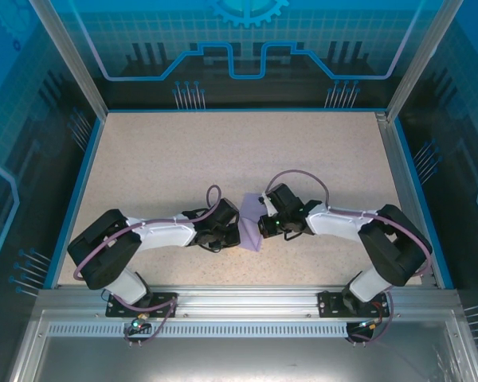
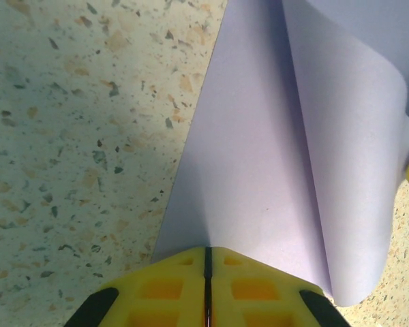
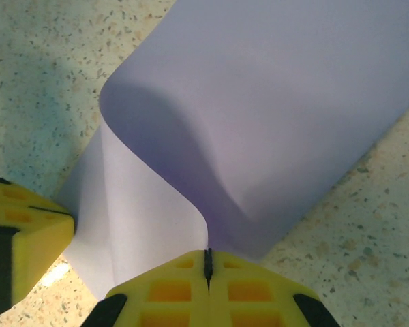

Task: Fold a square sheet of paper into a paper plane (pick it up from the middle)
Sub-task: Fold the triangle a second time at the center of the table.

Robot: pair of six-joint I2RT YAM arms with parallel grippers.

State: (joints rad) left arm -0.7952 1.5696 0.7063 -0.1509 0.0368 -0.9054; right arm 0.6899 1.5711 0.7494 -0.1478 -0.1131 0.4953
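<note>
The speckled beige table [image 1: 223, 151] sits inside a blue-walled enclosure. The square sheet of paper [image 1: 249, 235] lies near its front edge, between my two arms. The left gripper [image 2: 208, 257] has its jaws slightly open on one edge of the sheet. The right gripper [image 3: 208, 257] pinches the opposite side, where the paper curls up and over in a soft roll. I judge this to be an early fold, with one flap lifted to go across. Next I need that flap laid flat with its edges aligned, then pressed into a crease without letting the paper slip or tear.
</note>
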